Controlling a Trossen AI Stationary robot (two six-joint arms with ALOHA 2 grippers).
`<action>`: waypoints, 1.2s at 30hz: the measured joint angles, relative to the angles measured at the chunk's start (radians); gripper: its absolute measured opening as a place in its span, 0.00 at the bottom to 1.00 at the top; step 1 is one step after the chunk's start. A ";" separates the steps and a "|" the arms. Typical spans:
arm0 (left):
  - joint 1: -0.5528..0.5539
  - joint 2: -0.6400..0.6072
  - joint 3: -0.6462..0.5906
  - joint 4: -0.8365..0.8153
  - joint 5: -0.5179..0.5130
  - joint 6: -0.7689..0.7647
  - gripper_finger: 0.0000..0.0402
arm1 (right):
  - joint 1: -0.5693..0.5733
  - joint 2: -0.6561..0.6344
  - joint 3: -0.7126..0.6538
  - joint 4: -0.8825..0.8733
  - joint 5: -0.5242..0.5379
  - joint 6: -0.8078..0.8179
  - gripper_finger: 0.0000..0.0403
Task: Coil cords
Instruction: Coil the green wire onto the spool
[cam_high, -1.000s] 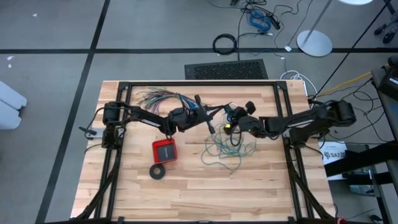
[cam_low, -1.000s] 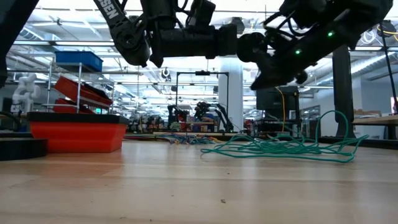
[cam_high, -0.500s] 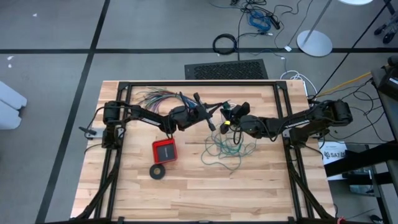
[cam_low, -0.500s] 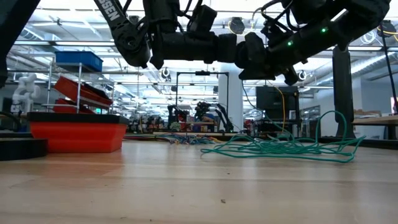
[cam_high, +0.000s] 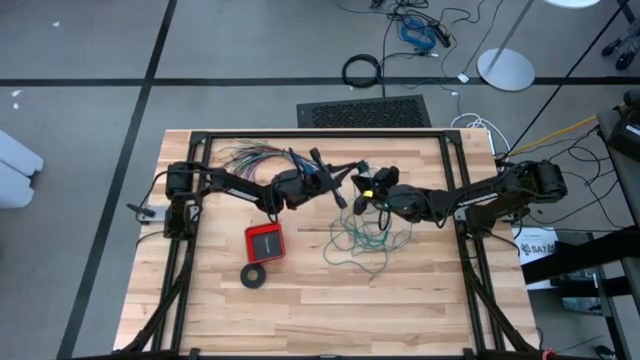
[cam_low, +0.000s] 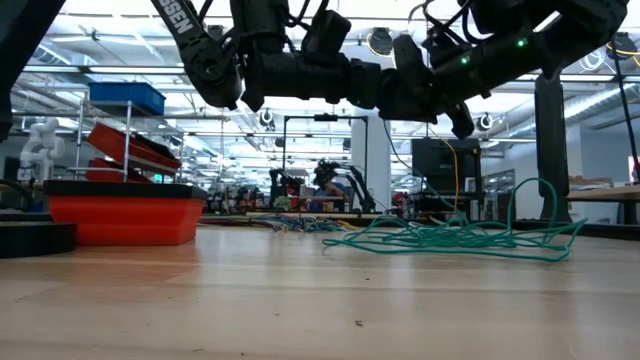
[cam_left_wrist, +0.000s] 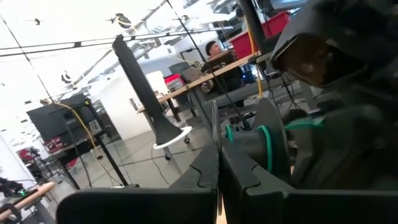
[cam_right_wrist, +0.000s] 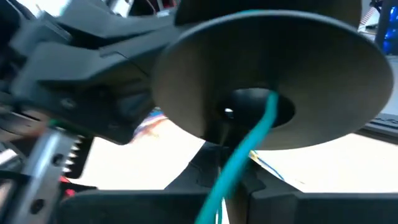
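The teal-green wire (cam_high: 364, 240) lies as a loose tangle on the wooden table, right of centre; it also shows as the wire tangle (cam_low: 450, 238) in the low view. One strand rises to my two grippers, which meet above the table's middle. My left gripper (cam_high: 342, 195) is shut on a small dark spool (cam_right_wrist: 267, 74) with teal turns on its core (cam_left_wrist: 267, 149). My right gripper (cam_high: 362, 190) is close against the spool from the right, shut on the teal strand (cam_right_wrist: 249, 149). My left gripper pinches the thin rim of one spool flange (cam_left_wrist: 216, 134) between its two fingers, coming nearly level from the table's left. The spool hangs clear of the table. My right gripper pinches the teal strand (cam_right_wrist: 217, 193) between its fingers, coming nearly level from the table's right. The strand runs across the flange's face toward its centre hole (cam_right_wrist: 252, 106).
A fan of many-coloured wires (cam_high: 250, 156) lies at the far left of the table. A red box (cam_high: 265, 241) and a black tape ring (cam_high: 254, 275) sit left of the tangle. The near quarter of the table (cam_high: 330, 320) is bare wood.
My right gripper has rolled and tipped at the wrist and now stands closer against my left gripper and the spool. The teal tangle on the table has kept its place.
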 joint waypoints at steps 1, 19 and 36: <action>0.004 0.000 0.000 0.002 -0.004 0.004 0.00 | 0.000 0.000 0.000 0.014 0.000 -0.001 0.00; 0.015 0.049 0.001 0.049 -0.051 0.197 0.00 | 0.002 0.000 0.000 0.111 0.027 -0.015 0.00; -0.005 0.055 -0.003 -0.073 -0.002 0.332 0.00 | 0.003 -0.024 0.002 -0.027 -0.052 0.063 0.00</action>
